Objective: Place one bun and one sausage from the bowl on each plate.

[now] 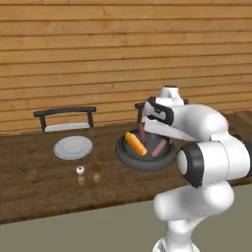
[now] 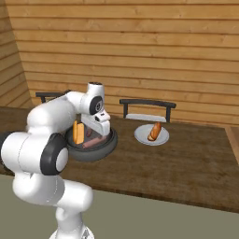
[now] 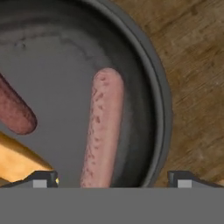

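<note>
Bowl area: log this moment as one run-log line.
tool: open, over bowl | below tool: pale sausage | bowl also: bun, darker sausage | right plate: bun | left plate: bare

Bun (image 2: 78, 132) and sausage (image 2: 93, 141) in bowl (image 2: 103, 148), plate (image 2: 161, 138) holding bun

The white arm bends forward from its base, wrist turned down over the bowl (image 1: 145, 156). Its pincer (image 3: 111, 178) hangs just above the bowl's inside, jaws spread wide, holding nothing.
</note>
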